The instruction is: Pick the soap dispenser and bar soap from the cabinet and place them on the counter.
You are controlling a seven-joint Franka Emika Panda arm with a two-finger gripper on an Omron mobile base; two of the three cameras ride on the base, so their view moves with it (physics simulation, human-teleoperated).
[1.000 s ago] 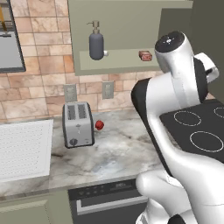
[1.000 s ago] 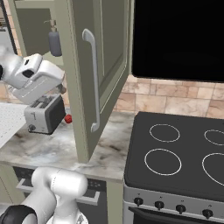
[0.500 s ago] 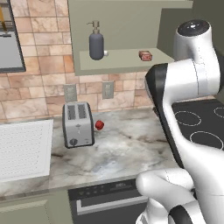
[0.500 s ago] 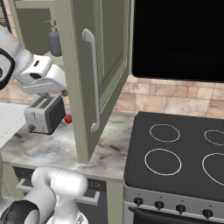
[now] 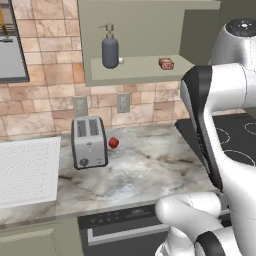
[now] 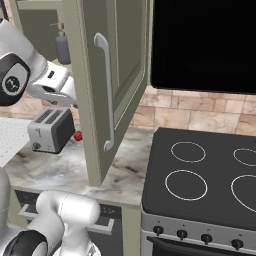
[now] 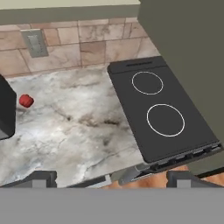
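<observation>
The soap dispenser (image 5: 110,49) is standing upright on the cabinet's (image 5: 150,15) inner shelf, toward its left end, in the left base view. A small white cylinder (image 5: 120,61) is sitting just beside it at its 3 o'clock. The bar soap (image 5: 166,63) is lying flat on the same shelf, well apart from the bottle, toward 3 o'clock from it.

Below the shelf, the counter (image 5: 145,165) is carrying a toaster (image 5: 88,141) at the dispenser's 6 o'clock, with a small red ball (image 5: 113,143) lying just beside the toaster at its 3 o'clock. A white ribbed mat (image 5: 27,170) is lying at the toaster's 9 o'clock. The black stovetop (image 5: 235,140) is sitting at the counter's right end.

In the right base view the cabinet door (image 6: 112,85) is standing open, its long bar handle (image 6: 106,90) facing the camera, and the dispenser (image 6: 62,45) is showing past the door's left edge at about 10 o'clock from the handle.

In the hand view the gripper (image 7: 111,179) is hanging above the counter's front edge with its two fingertips (image 7: 43,178) spread wide and nothing between them. The ball (image 7: 26,101) is lying at 10 o'clock in that view and the stovetop (image 7: 159,118) at 3 o'clock.
</observation>
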